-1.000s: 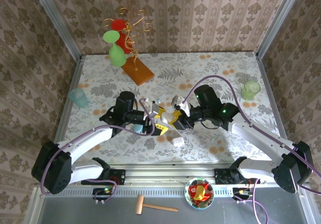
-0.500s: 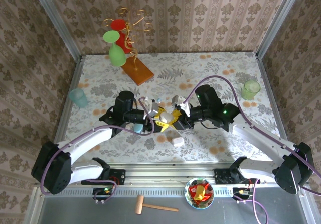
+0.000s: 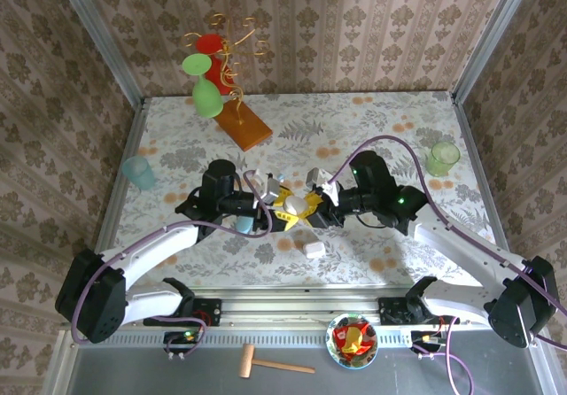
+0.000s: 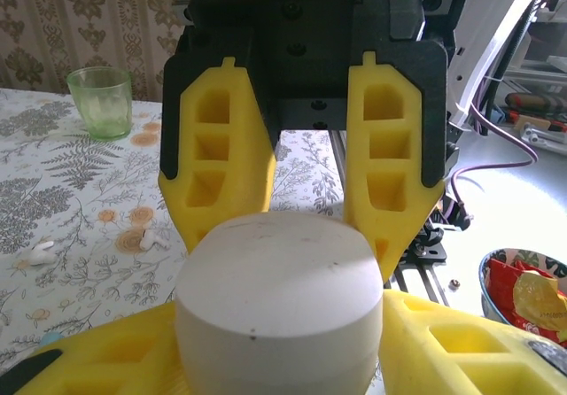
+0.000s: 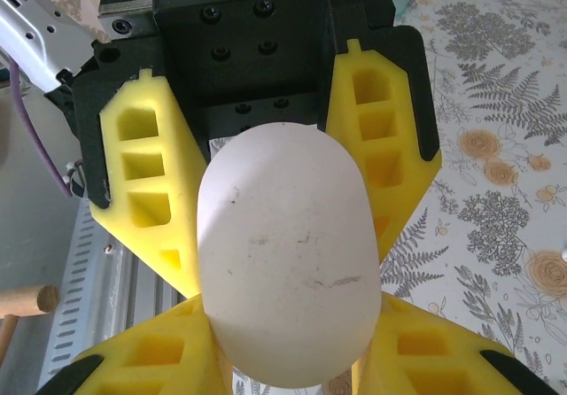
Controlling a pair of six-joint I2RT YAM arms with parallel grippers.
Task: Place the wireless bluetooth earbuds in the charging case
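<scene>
Arms meet nose to nose over mid-desk (image 3: pixel 390 120) in the top view. The left pincer (image 3: pixel 282 211) is closing around, and the right pincer (image 3: pixel 306 206) is clamped on, the same white oval charging case (image 3: pixel 291 205), which hangs off the desk between them. Left wrist view: left's own yellow fingers (image 4: pixel 461 342) come in from the bottom, one on each side of the case. Right's fingers stand behind it, also flanking it. Right wrist view is the mirror picture, with the case upright, own fingers low on either side and left's fingers above and behind. So the jaws on both are part-closed, right's stopped by the case and left's still closing. The case surface is scuffed; can't make out a lid seam from these angles. Two white wireless bluetooth earbuds (image 4: pixel 152 238) lie out on the desk in the left wrist view, near each other but apart. They are off to the left of the case and nearer than the green cup (image 4: pixel 100 101). A second, squarish white case (image 3: pixel 314 249) sits on the desk just nearside of the pincers, untouched. A pale blue item (image 3: pixel 243 225) lies by the left arm's wrist; can't tell what it is. Elsewhere there's a teal cup (image 3: pixel 139 172) at the left edge and a wire stand (image 3: pixel 244 125) with a green and a red glass at the back. A wooden mallet (image 3: pixel 275 362) and a bowl of wrappers (image 3: pixel 352 339) sit in front of the desk.
</scene>
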